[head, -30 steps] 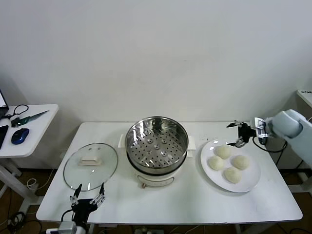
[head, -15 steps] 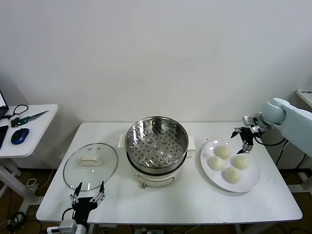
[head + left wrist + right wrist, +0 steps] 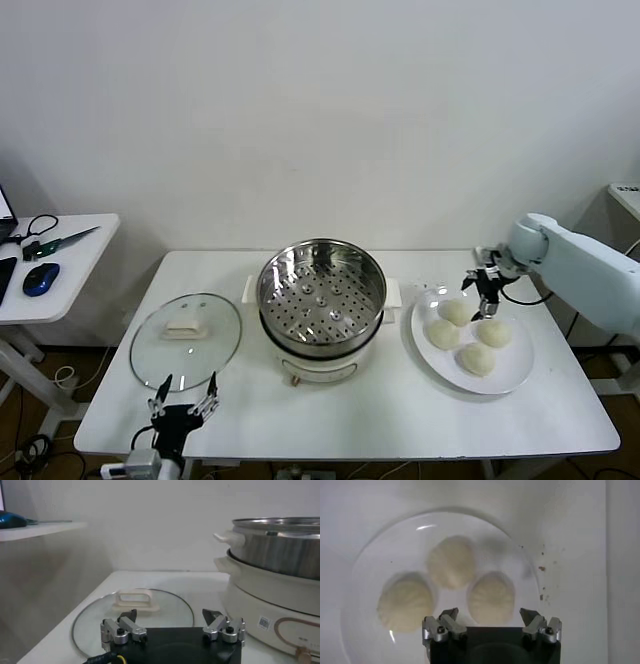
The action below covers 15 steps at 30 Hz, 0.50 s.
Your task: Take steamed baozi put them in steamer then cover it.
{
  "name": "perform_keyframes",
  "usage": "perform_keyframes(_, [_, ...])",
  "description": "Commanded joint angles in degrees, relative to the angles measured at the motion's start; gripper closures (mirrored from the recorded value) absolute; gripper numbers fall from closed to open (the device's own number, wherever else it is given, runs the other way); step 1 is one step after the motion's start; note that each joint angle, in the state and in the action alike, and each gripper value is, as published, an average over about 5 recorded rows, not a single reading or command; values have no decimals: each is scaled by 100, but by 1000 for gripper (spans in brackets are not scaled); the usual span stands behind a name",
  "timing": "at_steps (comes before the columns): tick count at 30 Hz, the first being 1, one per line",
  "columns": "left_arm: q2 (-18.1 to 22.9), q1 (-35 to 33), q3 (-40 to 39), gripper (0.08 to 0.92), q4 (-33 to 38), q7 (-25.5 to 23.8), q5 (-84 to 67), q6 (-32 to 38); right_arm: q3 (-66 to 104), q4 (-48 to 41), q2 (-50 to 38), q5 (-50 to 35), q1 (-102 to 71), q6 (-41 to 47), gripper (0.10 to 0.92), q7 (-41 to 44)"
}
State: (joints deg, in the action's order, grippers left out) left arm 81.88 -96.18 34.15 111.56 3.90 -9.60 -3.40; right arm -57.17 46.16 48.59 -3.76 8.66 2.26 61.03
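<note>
Head view: four buns (image 3: pixel 468 335) lie on a white plate (image 3: pixel 515 372) right of the steamer (image 3: pixel 322 297); the right gripper (image 3: pixel 482 283) hangs spread over the plate's far edge.

Left wrist view: left gripper (image 3: pixel 173 624) released, empty, before the glass lid (image 3: pixel 133 611) (steamer's label unreadable).

Right wrist view: three buns visible, gripper empty.

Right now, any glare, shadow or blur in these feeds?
Head view: even light, bright reflections on the steamer wall.
Left wrist view: glass lid sharp, steamer soft at the edge.
Right wrist view: glint on the plate rim, soft shadows beside the baozi, slightly hazy.
</note>
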Motion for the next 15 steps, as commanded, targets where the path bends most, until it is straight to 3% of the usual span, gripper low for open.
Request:
perform_keyframes(1, [1,-3,-7,177,-17,4,-7,1,384,-544,316,523,-325,-69,203,-82])
perform_keyframes(15, [-20,47,3,177,-66,24,-10,3,619,-887,549,638,-396,-88,234,-170])
